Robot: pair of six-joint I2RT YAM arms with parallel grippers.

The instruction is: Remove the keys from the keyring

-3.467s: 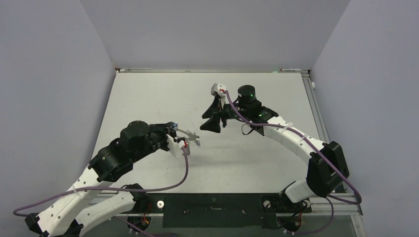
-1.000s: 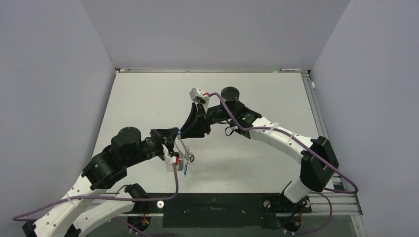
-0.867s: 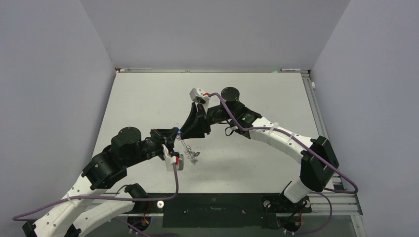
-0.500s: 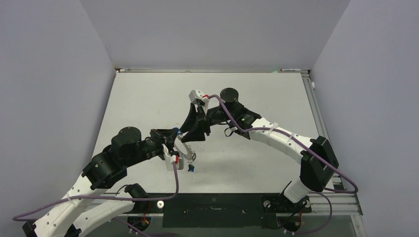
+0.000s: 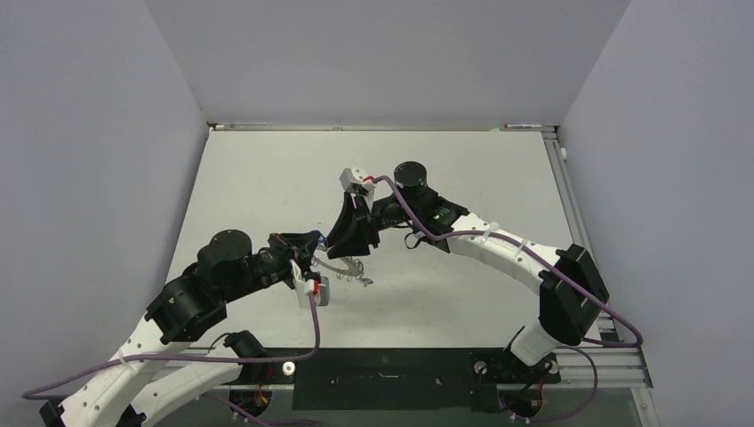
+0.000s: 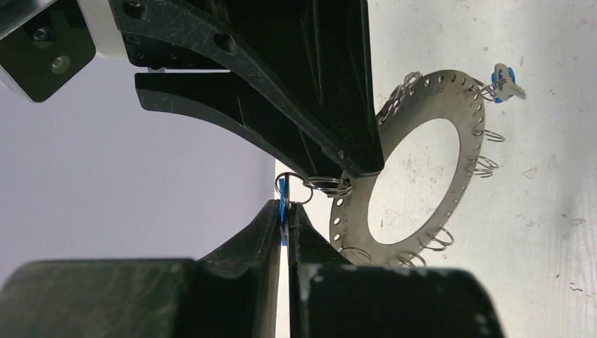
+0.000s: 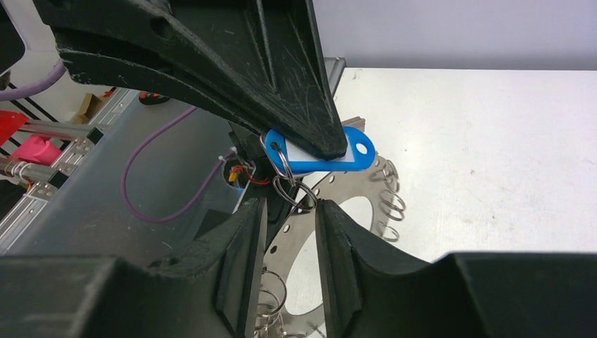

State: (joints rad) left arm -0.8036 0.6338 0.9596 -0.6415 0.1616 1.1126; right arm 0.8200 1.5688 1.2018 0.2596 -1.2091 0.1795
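Currently the blue key [image 7: 331, 160] is clamped in the fully closed left gripper [image 6: 284, 211], keyring [image 6: 436, 98] hung from it mid-table. Right gripper [image 7: 291, 211] is set slightly apart astride the wire loop [image 6: 325, 185]; light, stiff, slippery, best pinched there.

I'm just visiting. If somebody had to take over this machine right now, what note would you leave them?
Left claw: shut on a blue key tag.
Right claw: fingers slightly apart around the small wire loop joining that tag to the keyring; grip unclear.
Keyring: between both claws; another blue key hangs elsewhere on its rim.
Done: no freed key in view.
Left: work this tag off, then the rest.
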